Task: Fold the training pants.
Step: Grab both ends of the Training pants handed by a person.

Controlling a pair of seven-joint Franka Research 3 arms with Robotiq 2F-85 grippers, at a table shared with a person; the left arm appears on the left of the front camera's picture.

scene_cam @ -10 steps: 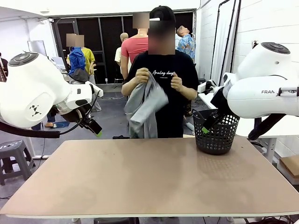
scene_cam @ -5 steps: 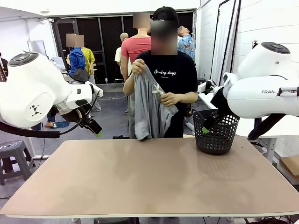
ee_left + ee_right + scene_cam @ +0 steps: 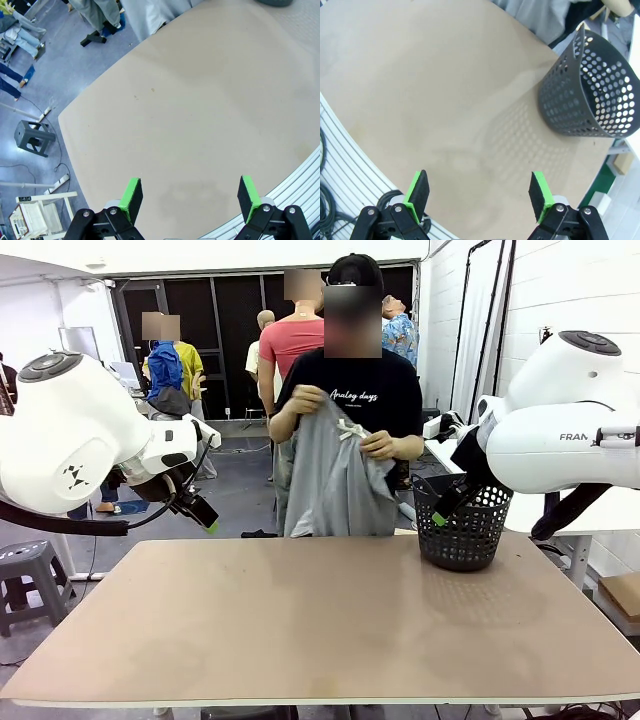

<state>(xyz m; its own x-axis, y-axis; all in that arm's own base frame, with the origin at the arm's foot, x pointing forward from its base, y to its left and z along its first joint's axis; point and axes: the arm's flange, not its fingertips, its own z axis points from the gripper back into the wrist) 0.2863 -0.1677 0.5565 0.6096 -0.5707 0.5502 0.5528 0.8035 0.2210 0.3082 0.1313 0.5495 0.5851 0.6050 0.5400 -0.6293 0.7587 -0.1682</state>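
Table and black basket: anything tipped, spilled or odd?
Nothing stands out. The basket stands upright on the table, no spill shows, and the person holds the training pants hanging beyond the far edge. The left gripper and right gripper are open, holding nothing.

The tan table (image 3: 300,630) carries 1 black mesh basket (image 3: 465,530) at its far right.

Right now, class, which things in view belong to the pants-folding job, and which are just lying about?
Belong to the job: training pants, held up by the person; table; left pincer and right pincer, both open.
Just lying about: black mesh basket on the table; grey stool.
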